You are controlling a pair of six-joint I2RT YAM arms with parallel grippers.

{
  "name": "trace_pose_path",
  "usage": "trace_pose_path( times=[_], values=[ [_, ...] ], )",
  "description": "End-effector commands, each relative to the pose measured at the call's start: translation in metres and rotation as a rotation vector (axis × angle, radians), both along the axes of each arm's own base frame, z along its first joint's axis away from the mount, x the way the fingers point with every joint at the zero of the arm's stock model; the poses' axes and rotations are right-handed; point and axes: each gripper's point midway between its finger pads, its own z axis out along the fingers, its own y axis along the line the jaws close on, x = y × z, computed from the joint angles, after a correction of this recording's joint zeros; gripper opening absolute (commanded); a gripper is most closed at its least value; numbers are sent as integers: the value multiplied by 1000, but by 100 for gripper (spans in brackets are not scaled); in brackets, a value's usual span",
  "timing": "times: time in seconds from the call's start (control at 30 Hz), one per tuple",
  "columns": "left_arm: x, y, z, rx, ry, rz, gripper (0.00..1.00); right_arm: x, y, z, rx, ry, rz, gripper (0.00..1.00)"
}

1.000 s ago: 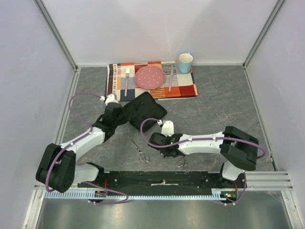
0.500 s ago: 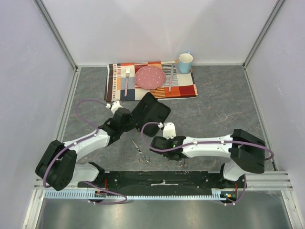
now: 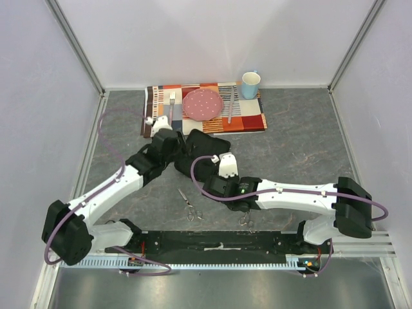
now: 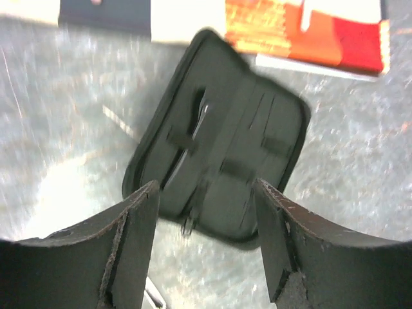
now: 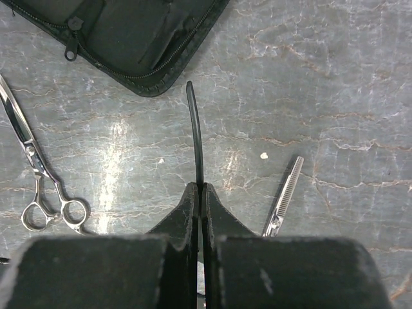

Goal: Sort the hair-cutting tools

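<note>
- Right gripper point(image 5: 198, 193) is pinched shut on a black strip point(image 5: 195, 129). The strip's free end points at the zip case point(image 5: 129, 38), probably held lengthwise to slide under a case strap.
- Plain scissors point(image 5: 35, 170) lie flat, near-left of the case. Toothed thinning scissors point(image 5: 284, 194) lie near-right, well apart from it. Both look unsorted.
- Left gripper point(image 4: 206, 187) hovers above the case with jaws apart and nothing between them, likely clear of the opened flap.
- Case lies spread open, with one tucked item point(image 4: 193, 132) under its straps.
- Unclear: whether the strip is a clip or a comb. The tucked item is blurred. The thinning scissors' handles are hidden behind a right finger.
</note>
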Motion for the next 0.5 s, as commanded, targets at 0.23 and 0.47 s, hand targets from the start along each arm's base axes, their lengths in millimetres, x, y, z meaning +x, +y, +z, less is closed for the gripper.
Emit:
trace_pose_path(
  times=[0.23, 0.47],
  values=[
    [119, -23, 44, 175, -339, -412, 68, 8, -2, 31, -17, -83, 63, 0],
    [175, -38, 11, 54, -247, -646, 72, 3, -9, 28, 4, -77, 91, 0]
  ],
)
